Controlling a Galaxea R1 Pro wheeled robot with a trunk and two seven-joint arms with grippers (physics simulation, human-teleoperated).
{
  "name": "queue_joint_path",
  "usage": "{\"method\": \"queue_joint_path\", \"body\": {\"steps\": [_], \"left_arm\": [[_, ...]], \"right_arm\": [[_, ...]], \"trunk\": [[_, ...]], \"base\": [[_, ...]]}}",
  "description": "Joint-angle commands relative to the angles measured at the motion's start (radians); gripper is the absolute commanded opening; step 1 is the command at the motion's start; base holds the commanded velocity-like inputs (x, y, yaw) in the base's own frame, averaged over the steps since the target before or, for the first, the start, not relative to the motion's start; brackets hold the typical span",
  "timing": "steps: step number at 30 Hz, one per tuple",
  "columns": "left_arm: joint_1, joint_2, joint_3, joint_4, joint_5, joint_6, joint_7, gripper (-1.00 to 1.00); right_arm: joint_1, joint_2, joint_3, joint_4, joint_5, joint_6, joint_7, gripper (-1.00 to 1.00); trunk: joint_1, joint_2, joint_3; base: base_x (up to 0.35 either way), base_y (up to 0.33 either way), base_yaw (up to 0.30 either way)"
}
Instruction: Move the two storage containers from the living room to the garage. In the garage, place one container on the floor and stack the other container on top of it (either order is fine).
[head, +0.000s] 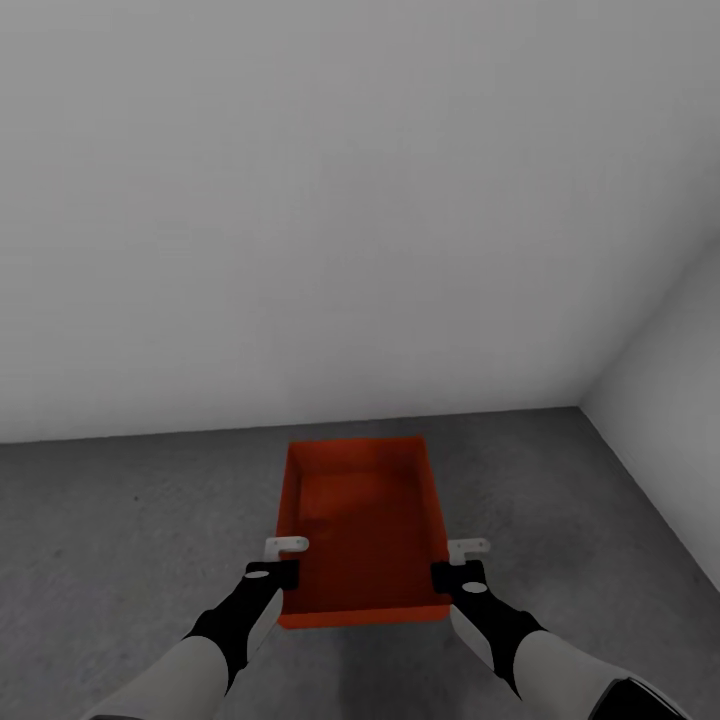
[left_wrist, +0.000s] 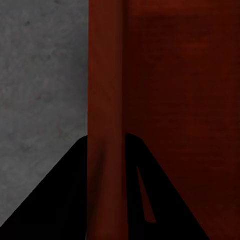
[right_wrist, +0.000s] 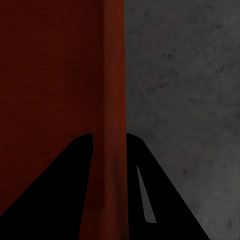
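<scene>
One storage container (head: 365, 525), orange-red, open top, nothing inside. It sits in front of the robot, over the floor (head: 120, 530) of the garage, near the foot of the back wall (head: 300, 220). Long axis runs away from the robot. Can't tell from the head view if its base touches the concrete or is just above it.

Left gripper (head: 285, 560) is clamped on the container's left side wall, near the corner closest to the robot. In the left wrist view the wall's thin rim (left_wrist: 105, 120) runs straight between the two dark fingers (left_wrist: 55, 200), one finger outside over the concrete, one inside over the box bottom (left_wrist: 185, 100). So grasping the container wall.

Right gripper (head: 462, 562) does the same on the right side wall, also near the robot-side corner. Right wrist view: rim (right_wrist: 112, 120) passes between the fingers (right_wrist: 165, 200), box interior (right_wrist: 50, 75) on one side, grey mottled concrete (right_wrist: 185, 90) on the other. Clenched on the wall too.

Both forearms reach in from the bottom of the head view, roughly symmetric, white sleeves with black wrists.

Surroundings: plain pale grey walls, a side wall (head: 670, 400) meeting the back wall in a corner to the robot's right. Floor dark grey, rough, speckled.
</scene>
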Motion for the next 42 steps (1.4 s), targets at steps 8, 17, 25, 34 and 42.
{"method": "queue_joint_path", "body": {"steps": [8, 17, 25, 34, 42], "left_arm": [[0.0, 0.001, -0.002, -0.002, 0.002, 0.008, 0.008, -1.0], [0.0, 0.001, -0.002, -0.002, 0.002, 0.008, 0.008, -1.0], [0.0, 0.001, -0.002, -0.003, 0.002, 0.008, 0.008, -1.0], [0.0, 0.001, -0.002, -0.002, 0.002, 0.008, 0.008, -1.0], [0.0, 0.001, -0.002, -0.002, 0.002, 0.008, 0.008, -1.0]], "right_arm": [[-0.002, -0.021, -0.005, 0.001, -0.002, -0.005, -0.009, -1.0], [-0.002, -0.022, -0.006, 0.001, -0.002, -0.004, -0.009, -1.0], [-0.002, -0.022, -0.006, 0.001, -0.002, -0.004, -0.01, -1.0], [-0.002, -0.022, -0.005, 0.001, -0.002, -0.004, -0.01, -1.0], [-0.002, -0.021, -0.005, 0.001, -0.002, -0.003, -0.01, -1.0]], "trunk": [[0.015, -0.028, -0.013], [0.05, -0.091, -0.041], [0.08, -0.147, -0.066], [0.115, -0.21, -0.095], [0.13, -0.238, -0.107]], "base": [[0.0, 0.0, 0.0], [0.0, 0.0, 0.0], [0.0, 0.0, 0.0], [0.0, 0.0, 0.0], [0.0, 0.0, 0.0]]}}
